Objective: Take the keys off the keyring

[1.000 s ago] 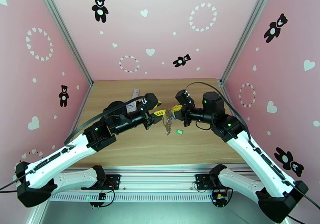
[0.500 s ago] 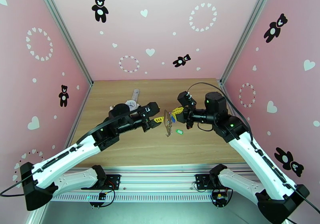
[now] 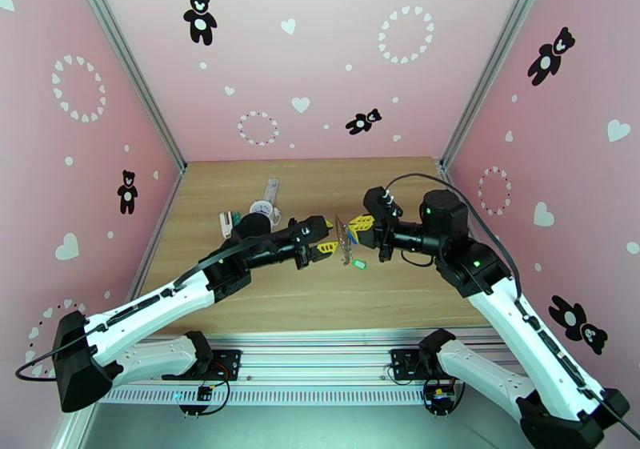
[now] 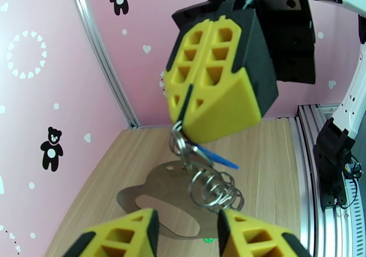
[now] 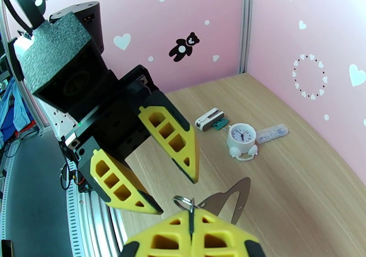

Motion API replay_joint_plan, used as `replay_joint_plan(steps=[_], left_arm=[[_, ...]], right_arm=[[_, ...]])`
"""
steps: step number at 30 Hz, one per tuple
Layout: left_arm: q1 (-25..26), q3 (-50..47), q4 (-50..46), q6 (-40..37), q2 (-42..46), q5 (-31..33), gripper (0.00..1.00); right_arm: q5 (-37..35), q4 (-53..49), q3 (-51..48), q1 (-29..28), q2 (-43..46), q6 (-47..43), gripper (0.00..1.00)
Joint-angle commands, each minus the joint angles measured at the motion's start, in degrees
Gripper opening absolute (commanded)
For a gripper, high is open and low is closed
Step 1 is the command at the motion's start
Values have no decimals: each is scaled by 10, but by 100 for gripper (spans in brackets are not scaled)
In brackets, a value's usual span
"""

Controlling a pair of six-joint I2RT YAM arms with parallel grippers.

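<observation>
1. My right gripper point(image 3: 349, 230) clenches the keyring point(image 4: 214, 193), held up above the table point(image 3: 320, 298), the blue key point(image 4: 220, 159) just beneath.
2. My left gripper point(image 3: 328, 235) faces it, jaws apart, grasping nothing.
3. The green key point(image 3: 359, 265) lies on the table below.

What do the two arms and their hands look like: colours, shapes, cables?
The left arm and right arm have white links and black joints. A black cable runs along each. A small green light glows on the right arm. The left hand and right hand are black, each with two yellow wedge-shaped fingers pierced by angular holes.
</observation>
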State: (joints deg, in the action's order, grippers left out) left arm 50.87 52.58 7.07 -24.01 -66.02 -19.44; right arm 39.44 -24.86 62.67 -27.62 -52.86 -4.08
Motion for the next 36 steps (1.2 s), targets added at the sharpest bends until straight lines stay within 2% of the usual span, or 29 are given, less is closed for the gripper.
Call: replay_joint_plan(steps=[1, 7, 10, 14, 24, 32, 36], left_arm=[[4, 2, 21, -27, 4, -16, 42], [4, 28, -14, -61, -1, -35, 46], [4, 41, -21, -61, -10, -26, 46], [4, 57, -27, -65, -15, -52, 47], [-5, 85, -45, -75, -53, -64, 46], [-24, 118, -101, -85, -73, -130, 46], [-29, 130, -118, -87, -81, -139, 45]], right_arm=[[3, 14, -5, 3, 6, -20, 0], [15, 7, -10, 3, 7, -30, 0], [18, 5, -10, 3, 6, -33, 0], [21, 5, -10, 3, 6, -37, 0], [31, 5, -8, 3, 6, -39, 0], [41, -7, -7, 3, 6, -52, 0], [45, -10, -4, 3, 4, -54, 0]])
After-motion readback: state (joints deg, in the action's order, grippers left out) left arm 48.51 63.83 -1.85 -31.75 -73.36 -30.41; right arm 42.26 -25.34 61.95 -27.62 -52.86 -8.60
